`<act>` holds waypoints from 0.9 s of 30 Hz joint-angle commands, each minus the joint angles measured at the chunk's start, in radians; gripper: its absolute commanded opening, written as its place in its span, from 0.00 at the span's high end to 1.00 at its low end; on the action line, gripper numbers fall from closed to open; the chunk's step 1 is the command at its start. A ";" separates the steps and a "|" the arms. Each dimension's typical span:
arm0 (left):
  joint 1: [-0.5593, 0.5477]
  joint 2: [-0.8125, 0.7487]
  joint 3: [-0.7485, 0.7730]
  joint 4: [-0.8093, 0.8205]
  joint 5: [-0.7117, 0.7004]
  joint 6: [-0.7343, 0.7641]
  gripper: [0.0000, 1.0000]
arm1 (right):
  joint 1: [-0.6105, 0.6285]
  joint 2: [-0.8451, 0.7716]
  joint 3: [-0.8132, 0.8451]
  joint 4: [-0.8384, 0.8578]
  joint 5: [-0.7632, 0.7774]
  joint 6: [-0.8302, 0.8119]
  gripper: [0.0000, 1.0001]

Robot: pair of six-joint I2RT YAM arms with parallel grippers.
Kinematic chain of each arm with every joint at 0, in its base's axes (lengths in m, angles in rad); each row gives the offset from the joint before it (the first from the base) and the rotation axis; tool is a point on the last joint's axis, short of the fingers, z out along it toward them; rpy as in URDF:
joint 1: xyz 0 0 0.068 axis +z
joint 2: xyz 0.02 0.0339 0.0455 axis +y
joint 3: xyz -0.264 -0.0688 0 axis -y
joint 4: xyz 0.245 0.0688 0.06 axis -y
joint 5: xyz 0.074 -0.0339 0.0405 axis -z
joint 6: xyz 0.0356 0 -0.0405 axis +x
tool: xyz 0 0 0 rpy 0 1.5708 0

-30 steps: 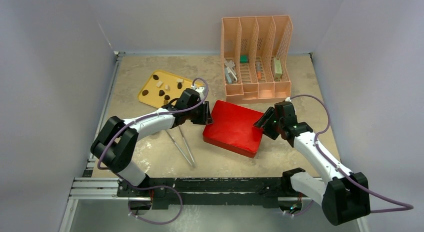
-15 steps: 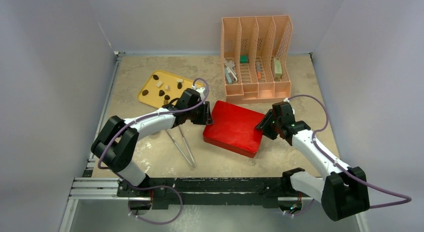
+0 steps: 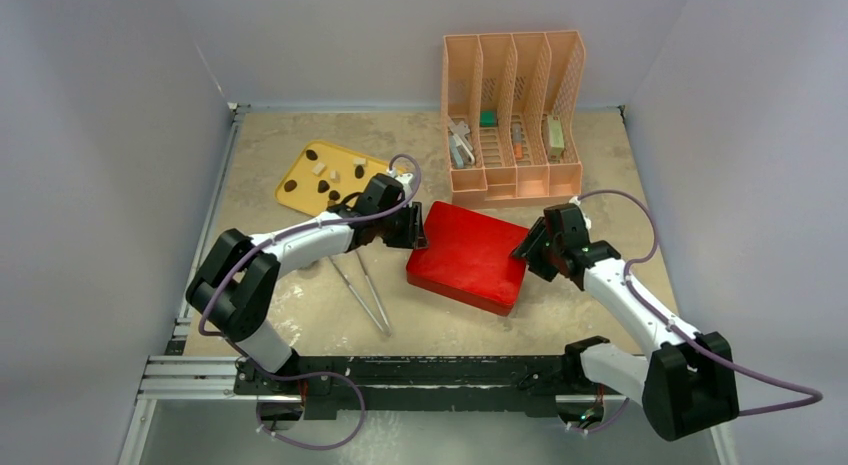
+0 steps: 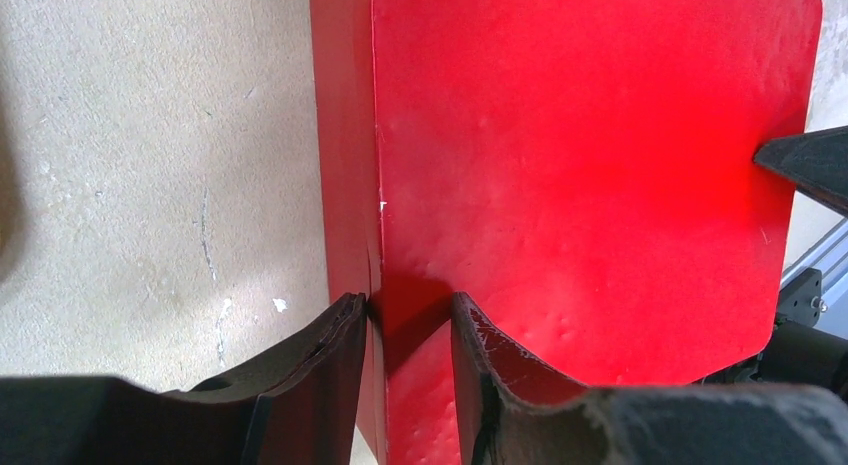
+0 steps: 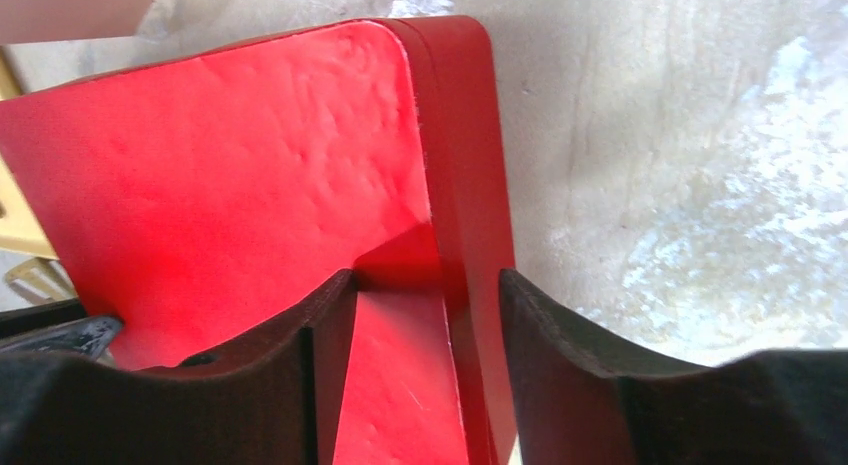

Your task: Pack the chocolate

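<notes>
1. Chocolate point(image 3: 324, 186): the small dark brown and cream pieces lie scattered on the yellow tray point(image 3: 302, 175). The tray sits on the table point(image 3: 300, 315) at 10 o'clock from the red box point(image 3: 467, 255). No piece touches either gripper.

2. Red box: it lies flat at mid-table with its lid on.

3. Left gripper point(image 3: 416, 228): positioned at the 9 o'clock edge of the red box. In the left wrist view, one finger point(image 4: 335, 360) lies against the side wall and the other point(image 4: 480, 370) lies on the top face. The gap between them is narrow, but the claw is not clamped on that edge.

4. Right gripper point(image 3: 528, 250): positioned at the 3 o'clock edge. In the right wrist view, its fingers point(image 5: 325, 335) straddle the box corner. The jaws stand visibly apart, one over the lid and one outside the wall.

5. Surroundings: an orange file rack point(image 3: 515, 115) holding small items stands at 1 o'clock from the box. Metal tongs point(image 3: 365, 290) lie at 8 o'clock, apart from the box.
</notes>
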 commanded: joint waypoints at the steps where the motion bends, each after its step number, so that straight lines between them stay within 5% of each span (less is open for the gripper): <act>1: -0.010 -0.026 0.049 -0.022 -0.003 -0.015 0.64 | 0.001 0.020 0.124 -0.204 0.100 -0.038 0.42; 8: -0.005 -0.091 0.095 -0.106 -0.096 -0.021 0.63 | 0.001 0.025 0.339 -0.291 0.143 -0.128 0.44; 15: 0.000 -0.146 0.091 -0.099 -0.118 -0.025 0.67 | 0.002 0.111 0.393 -0.197 0.102 -0.185 1.00; 20: 0.001 -0.131 0.039 -0.020 -0.033 -0.026 0.79 | 0.002 0.221 0.317 -0.083 0.085 -0.193 1.00; 27: 0.000 -0.029 -0.040 -0.003 -0.014 -0.086 0.86 | 0.001 0.332 0.352 -0.154 0.147 -0.179 1.00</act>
